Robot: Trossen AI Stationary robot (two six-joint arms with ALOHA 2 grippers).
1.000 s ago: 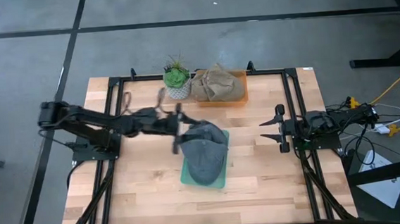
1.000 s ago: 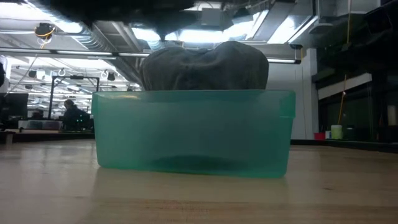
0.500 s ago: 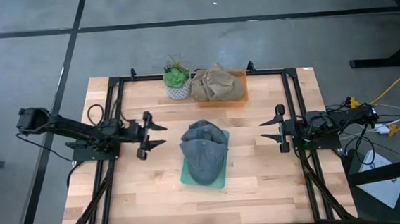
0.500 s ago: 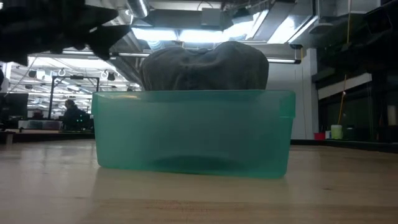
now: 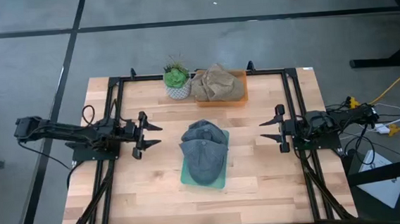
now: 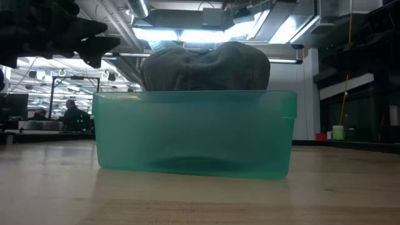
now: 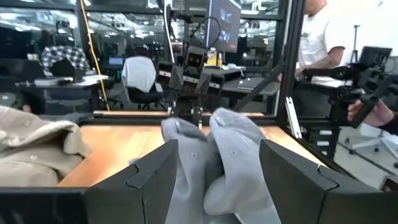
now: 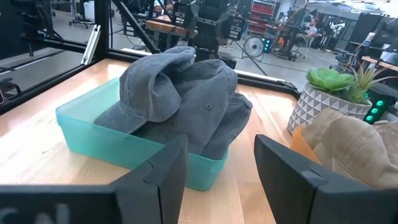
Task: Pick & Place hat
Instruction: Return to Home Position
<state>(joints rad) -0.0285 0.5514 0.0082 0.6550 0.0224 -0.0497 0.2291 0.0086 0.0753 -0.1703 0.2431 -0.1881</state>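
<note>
Two blue-grey caps (image 5: 204, 150) lie heaped in the green bin (image 5: 205, 185) at the middle of the wooden table (image 5: 276, 184). In the low view their crowns rise above the bin's rim. The left gripper (image 5: 158, 134) hangs just to the left of the bin and apart from it, fingers spread wide and holding nothing. The left arm reaches in from past the table's left edge. Opposite, the right gripper (image 5: 263, 131) sits toward the table's right side, apart from the bin, its fingers likewise wide and empty and pointing at the caps. At the table's far edge a small potted plant (image 5: 177, 82) stands just beside an orange tray (image 5: 238, 101) piled with tan cloth (image 5: 218, 84). Beyond the table, a person in a white shirt (image 7: 317, 37) stands in the room.
</note>
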